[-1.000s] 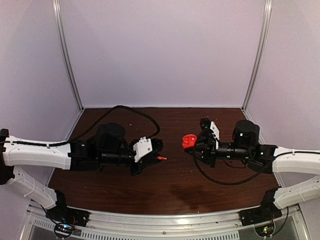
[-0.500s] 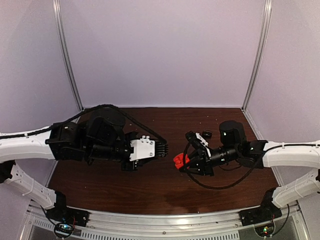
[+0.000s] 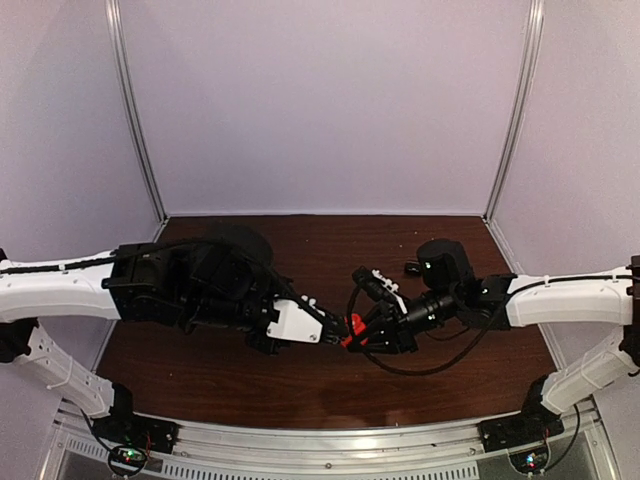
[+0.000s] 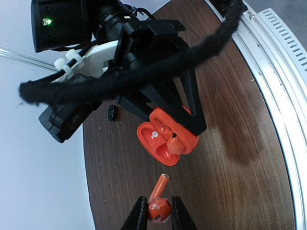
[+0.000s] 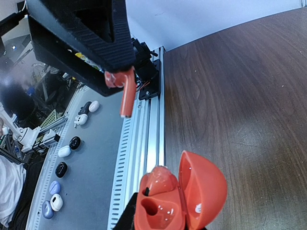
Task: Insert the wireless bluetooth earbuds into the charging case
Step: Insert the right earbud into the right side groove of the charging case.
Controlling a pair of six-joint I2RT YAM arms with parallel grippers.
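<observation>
The charging case [image 4: 165,143] is red and open, held above the table in my right gripper [image 4: 169,136]. One red earbud [image 4: 175,144] sits in it, and the other socket [image 5: 156,209] is empty. My left gripper [image 4: 157,202] is shut on the second red earbud [image 4: 160,210], whose stem points at the case a short gap away. In the right wrist view the case [image 5: 178,201] fills my right gripper [image 5: 168,221], and the held earbud [image 5: 126,93] hangs above it. In the top view both grippers meet at the red case [image 3: 354,325]. No black earbud is identifiable.
A small black piece [image 4: 111,113] lies on the brown table [image 4: 230,158] behind the right arm. A black cable [image 4: 144,74] drapes across the right wrist. The aluminium rail [image 5: 154,120] marks the near edge, with several small cases [image 5: 61,160] below it.
Both arms have swung inward to the table's middle. The right gripper carried the open case left and toward the near edge. The left gripper brought its earbud up close to the case.
</observation>
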